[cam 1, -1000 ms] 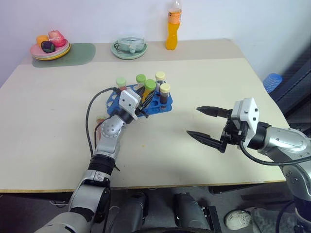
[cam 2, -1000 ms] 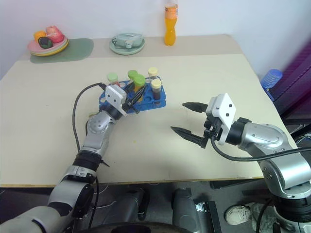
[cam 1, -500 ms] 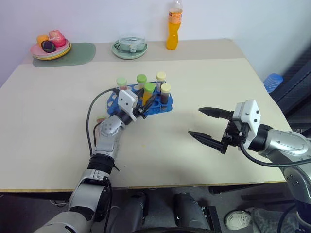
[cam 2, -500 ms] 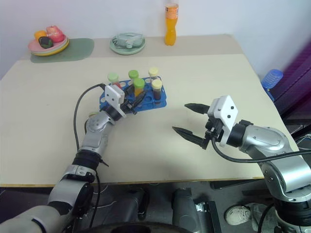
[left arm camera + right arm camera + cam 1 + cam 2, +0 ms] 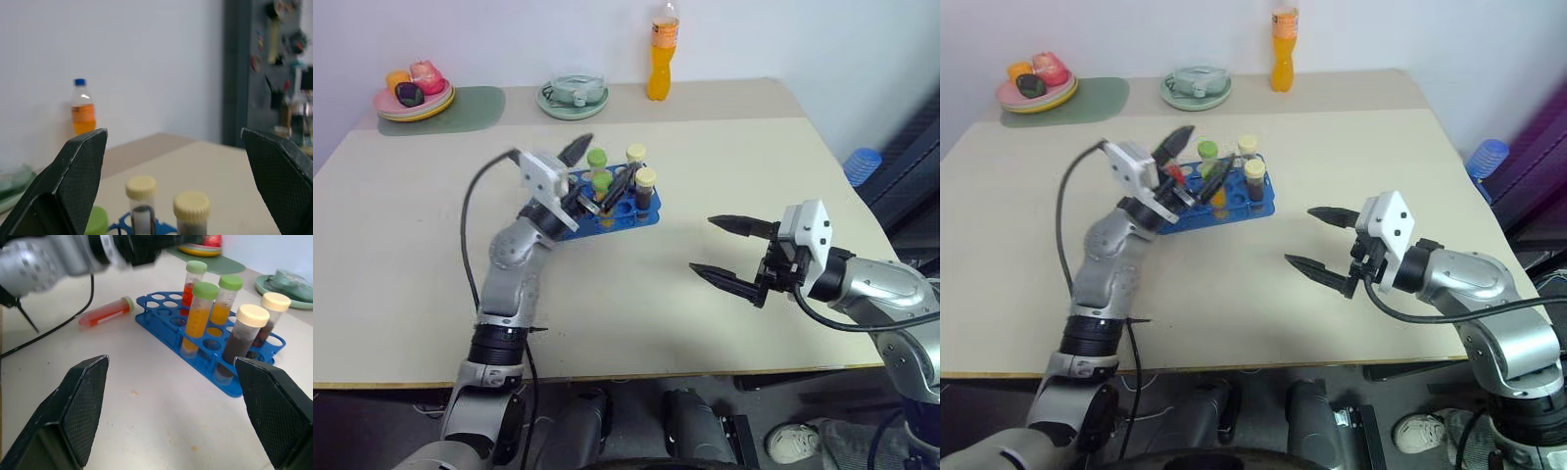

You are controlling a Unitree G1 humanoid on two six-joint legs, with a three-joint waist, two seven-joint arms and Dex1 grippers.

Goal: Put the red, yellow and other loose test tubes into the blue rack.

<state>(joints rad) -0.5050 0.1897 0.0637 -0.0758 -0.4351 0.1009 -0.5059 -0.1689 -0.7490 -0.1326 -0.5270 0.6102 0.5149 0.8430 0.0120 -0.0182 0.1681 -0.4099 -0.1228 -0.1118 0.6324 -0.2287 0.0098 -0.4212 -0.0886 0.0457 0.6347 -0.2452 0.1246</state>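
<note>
Red tube point(image 5: 105, 312) on table, half behind left arm

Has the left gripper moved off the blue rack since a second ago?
Yes. The left gripper has lifted and opened above the blue rack, which stays put on the table, leaving a yellow tube standing in it.

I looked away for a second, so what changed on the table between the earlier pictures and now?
The left gripper let go of the green-capped orange tube, leaving it standing in the blue rack, then rose clear with its jaws spread wide. The right gripper stayed put, open. The red tube lies loose beside the rack as before.
</note>
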